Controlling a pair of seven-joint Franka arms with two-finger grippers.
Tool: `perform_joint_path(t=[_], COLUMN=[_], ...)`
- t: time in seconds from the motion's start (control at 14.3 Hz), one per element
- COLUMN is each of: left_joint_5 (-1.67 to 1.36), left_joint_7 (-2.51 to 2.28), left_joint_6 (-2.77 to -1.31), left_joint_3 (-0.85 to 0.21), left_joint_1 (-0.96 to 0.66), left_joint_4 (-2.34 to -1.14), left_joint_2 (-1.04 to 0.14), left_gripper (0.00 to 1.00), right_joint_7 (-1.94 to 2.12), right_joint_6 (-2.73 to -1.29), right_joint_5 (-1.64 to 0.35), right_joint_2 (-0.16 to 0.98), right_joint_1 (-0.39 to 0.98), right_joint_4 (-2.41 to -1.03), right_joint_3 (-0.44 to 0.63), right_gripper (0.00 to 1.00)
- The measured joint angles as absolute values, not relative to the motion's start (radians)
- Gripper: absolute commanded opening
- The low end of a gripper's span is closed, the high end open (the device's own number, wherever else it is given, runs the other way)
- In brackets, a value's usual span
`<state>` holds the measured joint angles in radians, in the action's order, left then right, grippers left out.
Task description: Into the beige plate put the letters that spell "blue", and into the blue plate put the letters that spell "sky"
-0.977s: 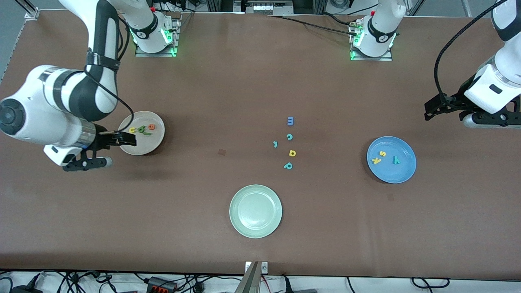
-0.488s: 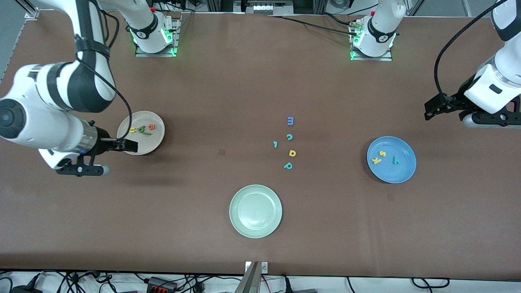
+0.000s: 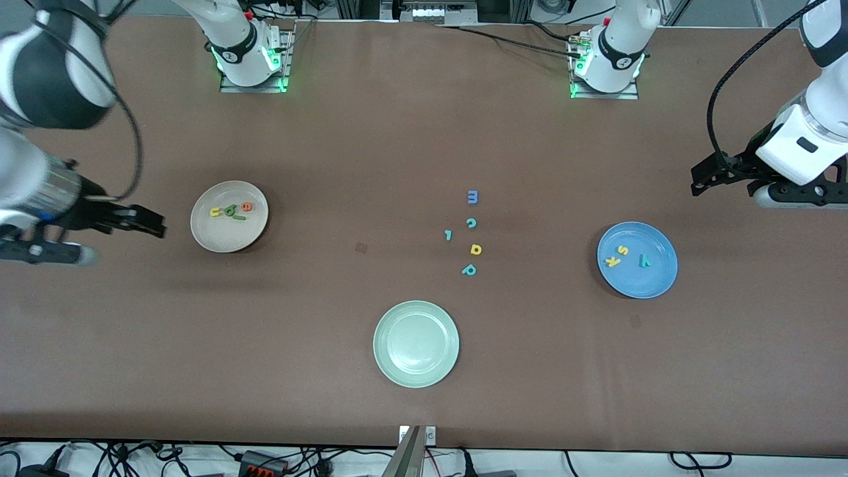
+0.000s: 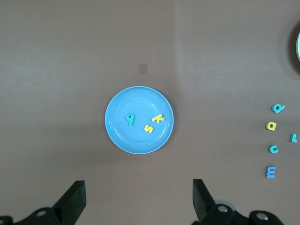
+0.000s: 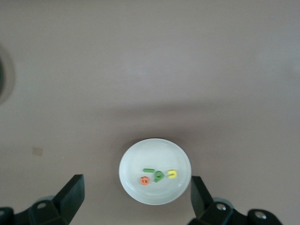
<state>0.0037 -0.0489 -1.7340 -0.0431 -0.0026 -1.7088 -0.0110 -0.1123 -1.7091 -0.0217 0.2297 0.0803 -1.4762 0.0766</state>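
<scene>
The beige plate holds the yellow u, green b, orange e and dark-green l, close together. In the blue plate lie the yellow s, yellow k and teal y. My right gripper hangs open and empty over bare table, just off the beige plate toward the right arm's end. My left gripper waits open and empty, high over the table beside the blue plate.
A pale green plate stands near the front edge. Loose letters lie mid-table: blue m, teal c, teal l-shaped piece, yellow a, teal d.
My right gripper has drawn back from over the beige plate's rim toward the right arm's end of the table, still open. The left arm and all letters have stayed put.
</scene>
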Motion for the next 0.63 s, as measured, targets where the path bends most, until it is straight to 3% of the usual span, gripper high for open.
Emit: perform_joint_path(t=[0.28, 0.63], left_joint_5=[0.004, 0.004], left_joint_7=[-0.049, -0.049], left_joint_6=[-1.734, -1.734], left_joint_3=[-0.043, -0.043], left_joint_1=[-0.003, -0.003], left_joint_4=[-1.709, -1.709], left_joint_2=[-0.011, -0.011], left_gripper=[1.00, 1.00], right_joint_7=[-0.094, 0.013], right_joint_6=[-1.649, -1.612], right_joint_5=[-0.021, -0.018], right_joint_2=[0.163, 0.160], right_joint_1=[0.001, -0.039], right_joint_4=[-1.476, -1.434], right_joint_3=[0.074, 0.070], right_gripper=[1.00, 1.00])
